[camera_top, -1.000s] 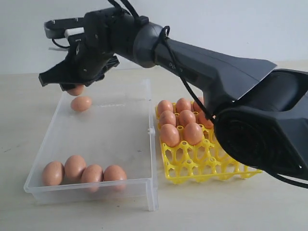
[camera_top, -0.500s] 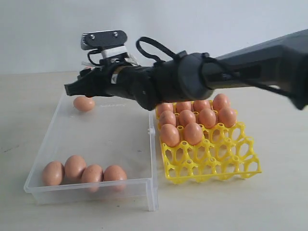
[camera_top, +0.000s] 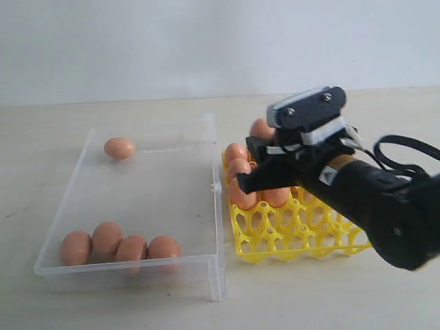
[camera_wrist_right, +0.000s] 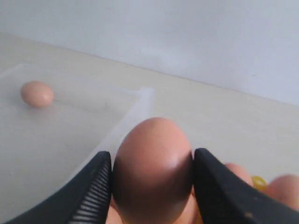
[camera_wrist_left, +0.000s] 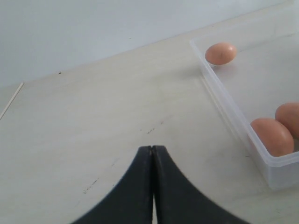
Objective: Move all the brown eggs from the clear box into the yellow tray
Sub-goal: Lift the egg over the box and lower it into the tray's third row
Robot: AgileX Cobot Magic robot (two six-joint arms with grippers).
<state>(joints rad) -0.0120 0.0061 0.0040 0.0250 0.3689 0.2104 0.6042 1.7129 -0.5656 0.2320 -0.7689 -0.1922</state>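
Right gripper pinches one brown egg between its two black fingers, one pad against each side of the shell and the egg's narrow end pointing up. From across the room that gripper hangs over the left part of the yellow tray, and its fingers hide only part of the held egg from this side. Around it the tray already carries several eggs: one at the far edge, two down the left side, and two in the row nearest the empty cells. The arm covers the cells farther right, so I cannot count what sits there. The front rows of the tray are bare yellow lattice.

The clear box lies just beside the tray, on its left. A single egg rests near the box's far left corner, and four more sit side by side against the near wall, touching one another.

The left gripper has its fingers pressed together with nothing between them. It hangs over bare table outside the box wall, apart from the eggs inside.
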